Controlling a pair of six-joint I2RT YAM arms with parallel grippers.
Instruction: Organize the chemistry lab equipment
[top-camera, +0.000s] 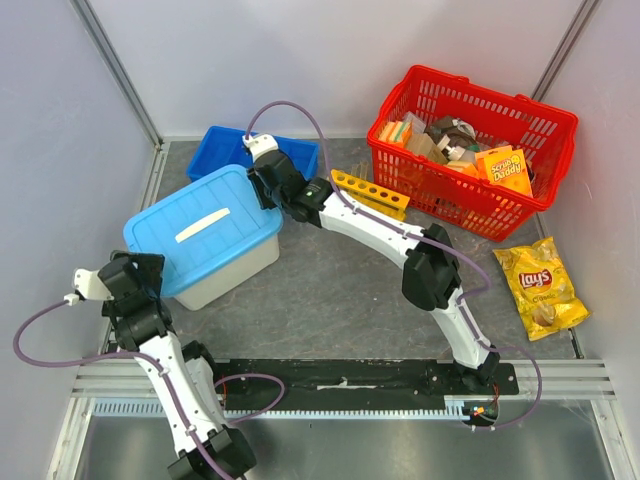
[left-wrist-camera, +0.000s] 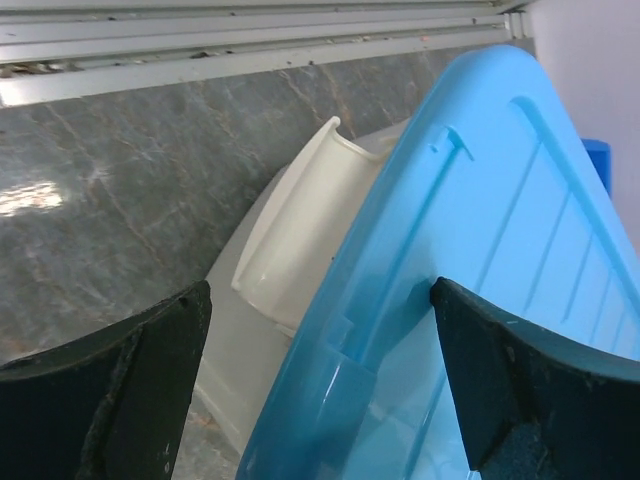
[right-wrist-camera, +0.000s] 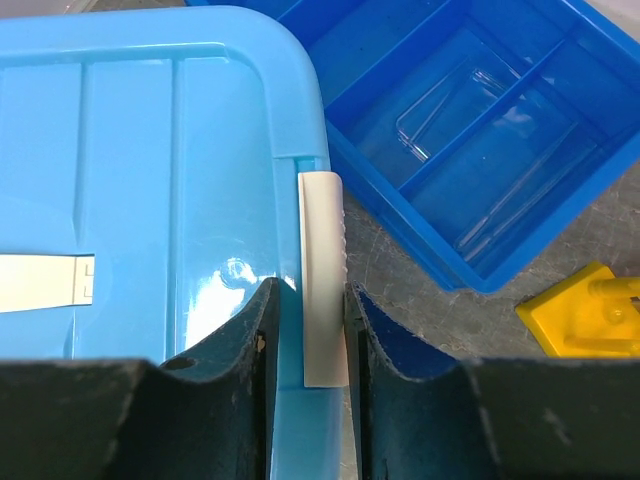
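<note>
A storage box with a light-blue lid (top-camera: 200, 232) stands at the left. My right gripper (top-camera: 268, 195) is at its right edge. In the right wrist view the gripper (right-wrist-camera: 307, 295) is partly open around the box's white latch (right-wrist-camera: 323, 250) and the lid rim. My left gripper (top-camera: 145, 272) is at the box's left end. In the left wrist view it (left-wrist-camera: 320, 295) is open and straddles the lid edge (left-wrist-camera: 400, 300) beside the other white latch (left-wrist-camera: 300, 230). The yellow test-tube rack (top-camera: 370, 193) lies by the red basket. Thin clear tubes (right-wrist-camera: 500, 215) lie in the blue divided tray (right-wrist-camera: 560, 100).
The blue tray (top-camera: 225, 148) sits behind the box. A red basket (top-camera: 470, 150) of sponge packs and boxes stands at the back right. A yellow chip bag (top-camera: 541, 287) lies at the right. Grey walls close in the back and left.
</note>
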